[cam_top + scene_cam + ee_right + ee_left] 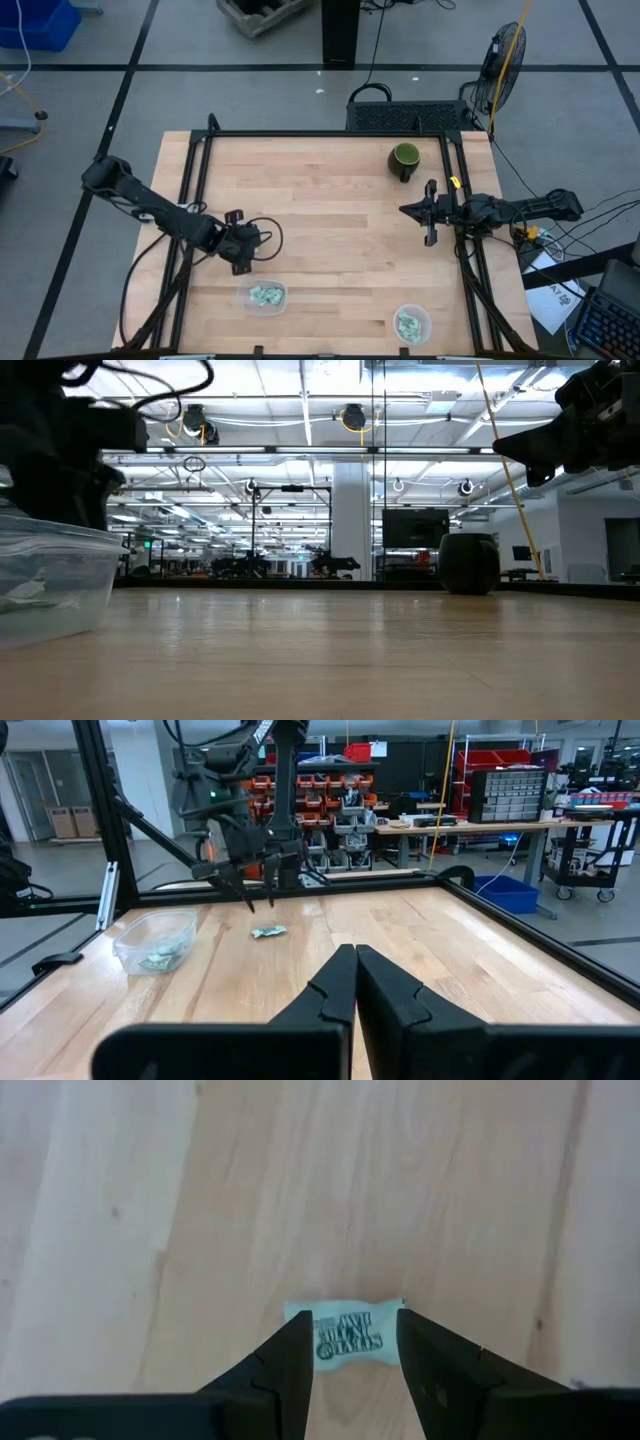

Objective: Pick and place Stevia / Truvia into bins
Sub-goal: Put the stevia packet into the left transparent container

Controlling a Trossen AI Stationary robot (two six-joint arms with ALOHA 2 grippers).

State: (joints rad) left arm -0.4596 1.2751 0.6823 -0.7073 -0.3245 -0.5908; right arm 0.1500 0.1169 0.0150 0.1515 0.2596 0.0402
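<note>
my left gripper (350, 1342) hangs open astride one sachet (346, 1334) on bare table (200, 1200) — its edges sit under my fingers (290, 1365). my right gripper (355, 970) waits closed, well apart; the sachet's print is hard to read.

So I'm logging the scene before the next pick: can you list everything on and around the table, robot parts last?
Loose sachet: one, pale green and white, flat on the table under the left hand's open fingers, not yet gripped.
Rounded-rectangular bin: one, clear, near front edge, left of centre, holding green-white sachets.
Round bin: one, clear, front right, also holding sachets.
Mug: one, dark green, back right of the table.
Table: one, light wood, black frame.
Fan: one, black, on the floor beyond the back right corner.
Left hand: open, straddling the loose sachet just behind the rectangular bin.
Right hand: shut, empty, waiting above the table's right side.
</note>
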